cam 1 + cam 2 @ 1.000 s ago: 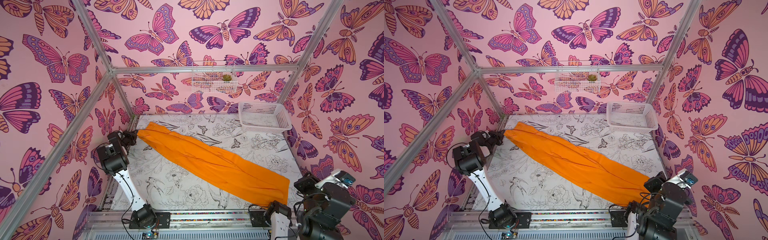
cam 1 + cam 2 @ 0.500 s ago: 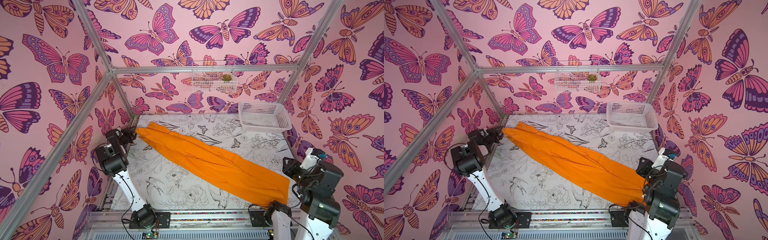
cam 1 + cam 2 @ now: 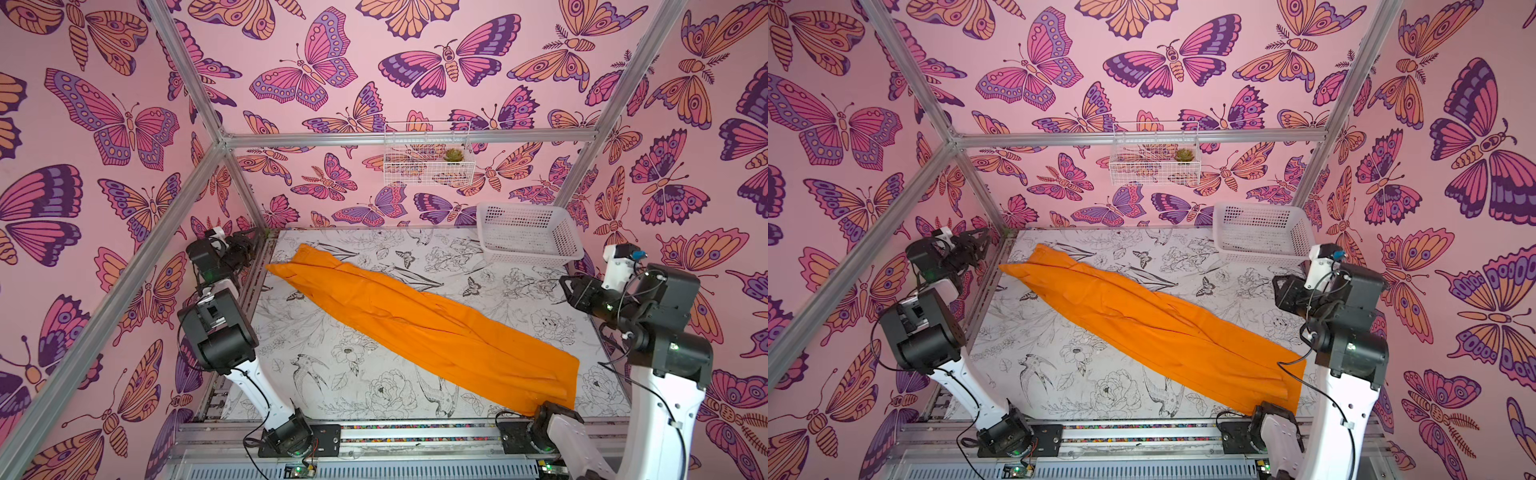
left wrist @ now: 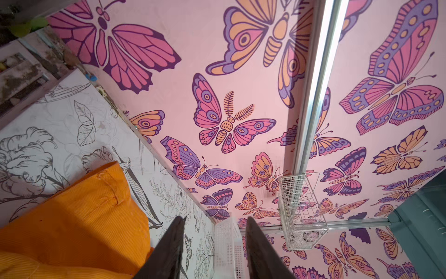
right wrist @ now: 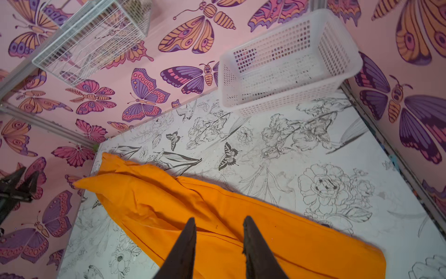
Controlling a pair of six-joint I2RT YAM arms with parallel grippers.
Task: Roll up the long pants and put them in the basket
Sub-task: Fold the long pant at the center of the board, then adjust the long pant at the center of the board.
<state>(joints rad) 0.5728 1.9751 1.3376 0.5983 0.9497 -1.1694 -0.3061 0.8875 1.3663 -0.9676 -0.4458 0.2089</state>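
On the table point(image 3: 332, 374), long pants point(image 3: 415, 328) lie beside the left gripper point(image 3: 248, 245).

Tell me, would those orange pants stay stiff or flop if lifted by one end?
Probably flop: the pants lie flat with soft creases, so a lifted end would likely droop. The cloth looks thin, so probably light. Its fine ribbed weave may resist slipping.

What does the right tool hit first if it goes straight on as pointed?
Probably the pants: in the right wrist view the right tool, open and empty, aims at their middle stretch. Depth is unclear; a shallow line could pass over them.
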